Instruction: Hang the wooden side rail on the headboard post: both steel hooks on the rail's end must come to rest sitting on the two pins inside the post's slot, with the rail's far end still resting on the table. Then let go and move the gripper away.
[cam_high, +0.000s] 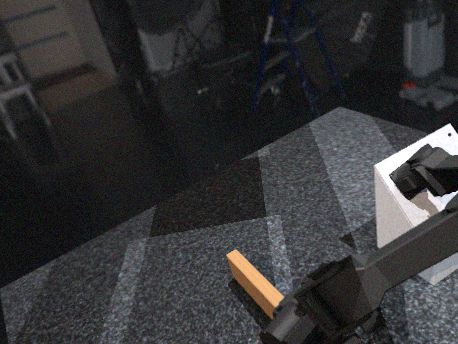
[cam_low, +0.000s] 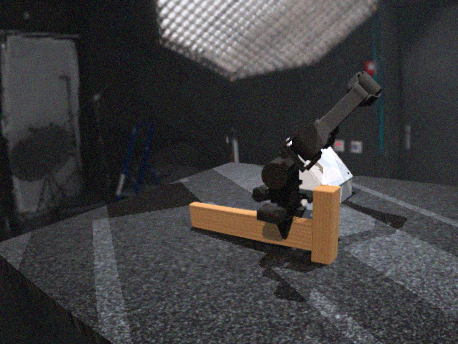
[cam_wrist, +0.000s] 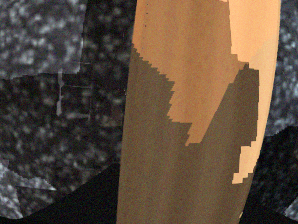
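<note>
The wooden side rail (cam_high: 255, 282) (cam_low: 225, 218) (cam_wrist: 185, 60) runs lengthwise low over the table, its far end at or very near the surface. Its other end meets the side of the upright headboard post (cam_low: 326, 225) in the exterior view, a little above the post's foot. The hooks, the slot and the pins are hidden, so I cannot tell whether the hooks sit on the pins. My gripper (cam_low: 280, 225) is shut on the rail, nearer the post than the far end. The rail fills the middle of the wrist view.
A white box-like stand (cam_high: 387, 205) (cam_low: 342, 170) is behind the arm. The arm reaches down over the rail close to the post. The speckled grey table (cam_high: 190, 280) (cam_low: 200, 290) carries bands of light and shadow, and its edge shows at the left.
</note>
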